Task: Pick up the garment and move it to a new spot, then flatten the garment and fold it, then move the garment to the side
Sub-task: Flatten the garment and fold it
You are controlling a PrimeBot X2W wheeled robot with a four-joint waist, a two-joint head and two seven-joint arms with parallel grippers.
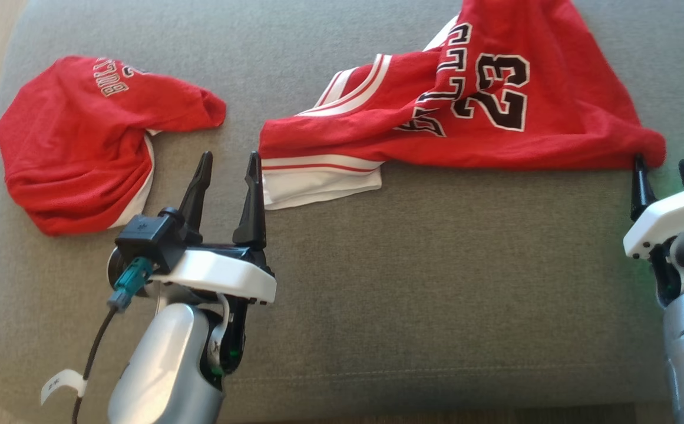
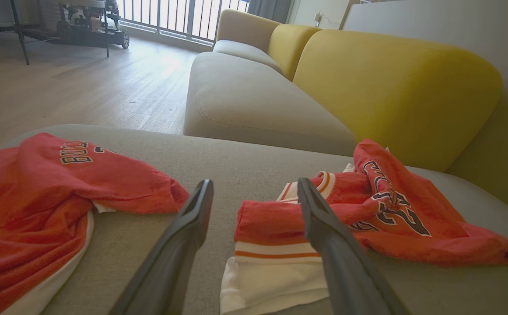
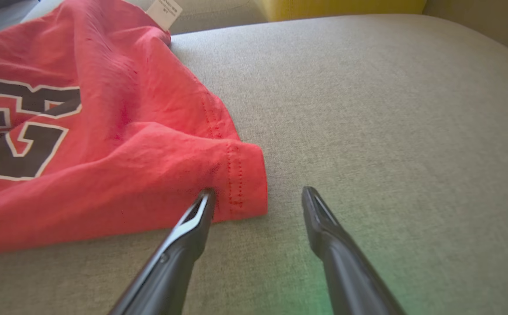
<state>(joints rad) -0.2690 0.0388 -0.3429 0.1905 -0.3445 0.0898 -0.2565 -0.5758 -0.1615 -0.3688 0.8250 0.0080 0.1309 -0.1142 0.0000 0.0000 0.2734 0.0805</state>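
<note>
The garment [image 1: 577, 135] is a red jersey with white trim and a black "23". It lies crumpled across the far right of the grey cushion [image 1: 436, 265]. My left gripper [image 1: 229, 156] stands open at the jersey's left white hem, its right finger just beside the cloth and nothing between the fingers. In the left wrist view the same gripper [image 2: 254, 183] frames that hem corner of the jersey [image 2: 446, 245]. My right gripper [image 1: 661, 162] is open at the jersey's right corner. In the right wrist view the gripper [image 3: 258, 191] has its left finger touching the stitched corner of the jersey [image 3: 105, 175].
A second red garment [image 1: 76, 147] lies bunched at the cushion's left, also seen in the left wrist view [image 2: 26, 197]. A yellow sofa back [image 2: 389, 87] rises behind the cushion, another grey seat [image 2: 245, 100] adjoins it, and wooden floor [image 2: 83, 83] lies beyond.
</note>
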